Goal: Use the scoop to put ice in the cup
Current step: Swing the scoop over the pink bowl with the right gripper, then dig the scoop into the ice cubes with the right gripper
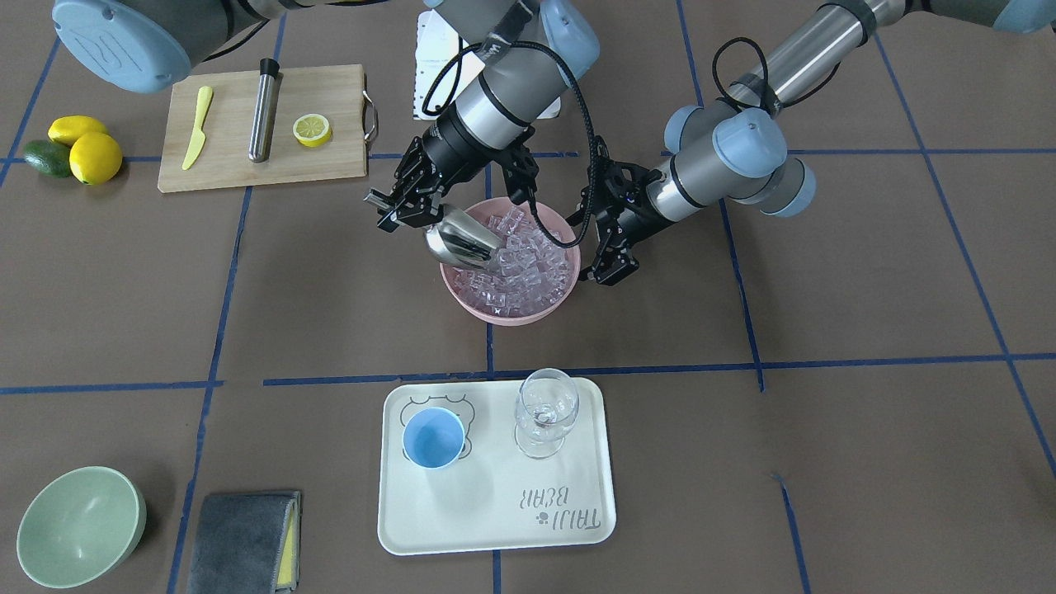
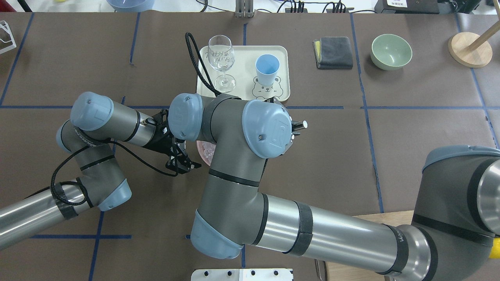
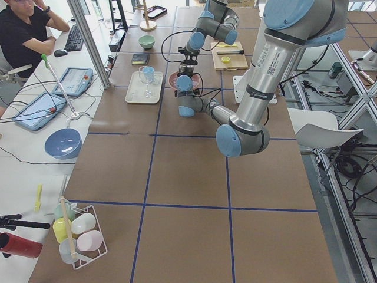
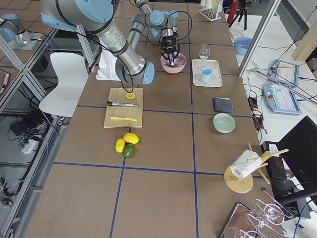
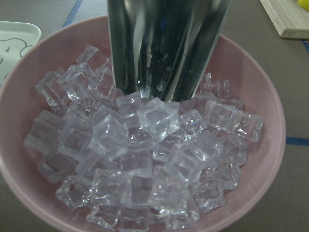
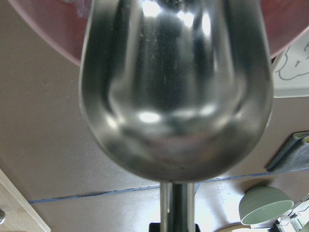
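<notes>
My right gripper (image 1: 406,208) is shut on the thin handle of the steel scoop (image 1: 462,239). The scoop's tip dips into the ice (image 1: 521,266) heaped in a pink bowl (image 1: 505,314). From the left wrist view the scoop (image 5: 164,43) rests its front edge on the clear ice (image 5: 145,159). The right wrist view is filled by the scoop's hollow inside. My left gripper (image 1: 609,262) hangs open just outside the bowl's rim, holding nothing. Nearer the camera, the light-blue cup (image 1: 433,437) stands upright and empty on a cream tray (image 1: 495,516).
A clear wine glass (image 1: 544,411) shares the tray with the cup. A wooden board (image 1: 338,165) with a steel cylinder (image 1: 264,107), lemon half and yellow knife lies behind the bowl. A green bowl (image 1: 78,528) and grey cloth (image 1: 243,540) sit at the front left.
</notes>
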